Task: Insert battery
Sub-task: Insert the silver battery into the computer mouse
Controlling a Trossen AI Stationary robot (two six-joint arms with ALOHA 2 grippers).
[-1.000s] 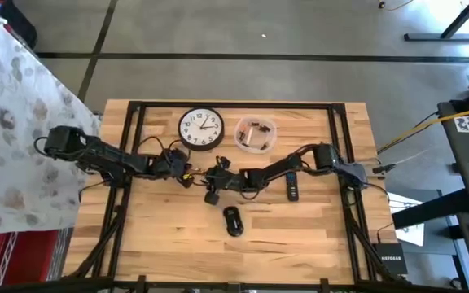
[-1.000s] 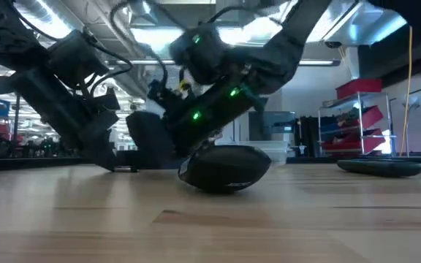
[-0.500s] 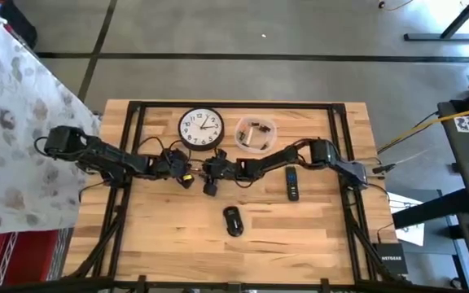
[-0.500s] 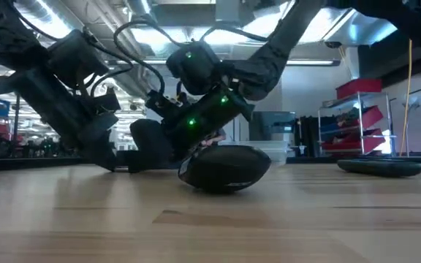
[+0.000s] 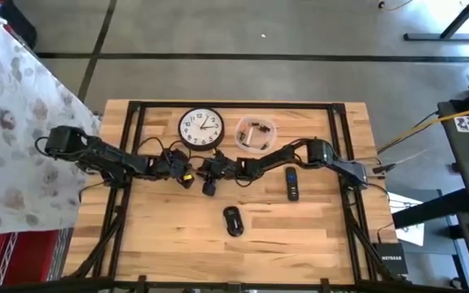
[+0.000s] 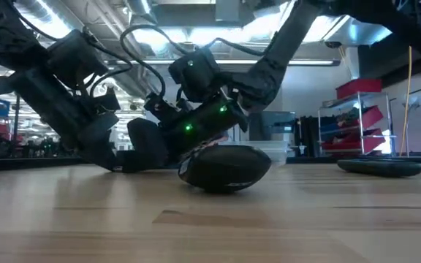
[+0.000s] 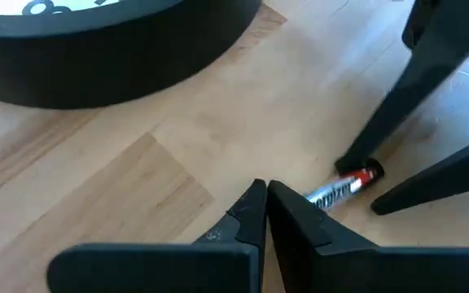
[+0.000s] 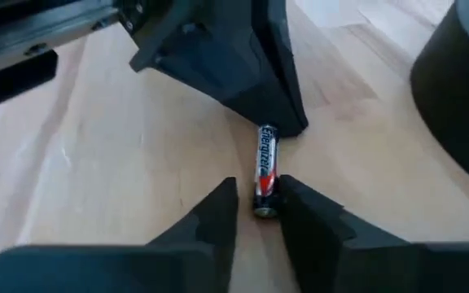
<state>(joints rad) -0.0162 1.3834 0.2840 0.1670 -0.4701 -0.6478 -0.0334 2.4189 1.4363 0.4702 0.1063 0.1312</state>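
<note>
Now your battery (image 8: 264,172), silver/black w/ red end, reads "Energizer"; lies flat on table (image 5: 300,236) below clock (image 5: 200,129). Right gripper (image 8: 256,213) narrow around one end, not clamped; left gripper (image 7: 265,205) closed, empty.

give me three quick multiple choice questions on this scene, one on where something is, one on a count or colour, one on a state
1. Where does the battery lie?
A. in the clear bowl
B. on the wood table, between the two tools
C. on the clock face

2. How many batteries lie between the tools?
A. one
B. two
C. three

3. How does the left tool stand?
A. wide open
B. shut, holding nothing
C. shut on the clock

Answers:
1 B: both wrist views show it flat on the table, with the right tool straddling one end.
2 A: one cell shows there.
3 B: its tips nearly meet beside the battery, with the wall clock apart.
</note>
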